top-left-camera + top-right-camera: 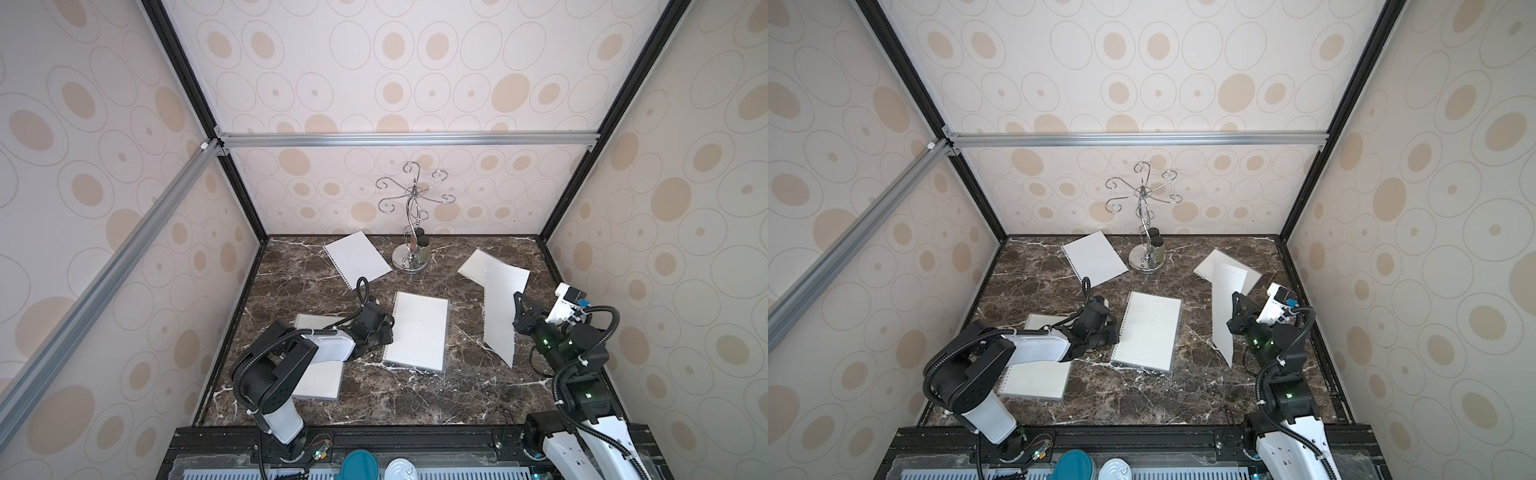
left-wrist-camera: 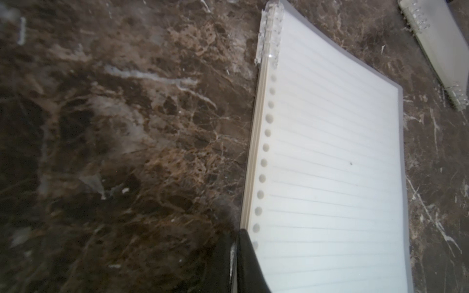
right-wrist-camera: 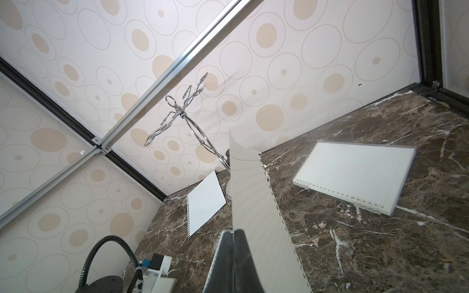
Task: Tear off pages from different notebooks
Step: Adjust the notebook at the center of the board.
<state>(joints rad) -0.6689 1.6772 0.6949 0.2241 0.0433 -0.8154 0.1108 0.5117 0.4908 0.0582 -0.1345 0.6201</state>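
Notebooks counted: three. Centre notebook (image 1: 417, 330) sat mid-table. Left notebook (image 1: 320, 384) lay at 8 o'clock, partly hidden under the left arm. Far-right notebook (image 1: 478, 259) lay at 2 o'clock, partly covered by the lined page (image 1: 498, 320).

Loose pages: two. Plain page (image 1: 357, 259) lay flat at 11 o'clock, close to the back wall. The lined page was raised at 3 o'clock, with the right gripper (image 3: 233, 243) clamped on it.

Left gripper (image 2: 237, 253) jaws were together at the centre notebook's punched edge; paper between them could not be made out.

Chrome hook stand (image 1: 401, 262) stood at 12 o'clock. Marble tabletop (image 1: 415, 399) was bare from 5 to 6 o'clock.
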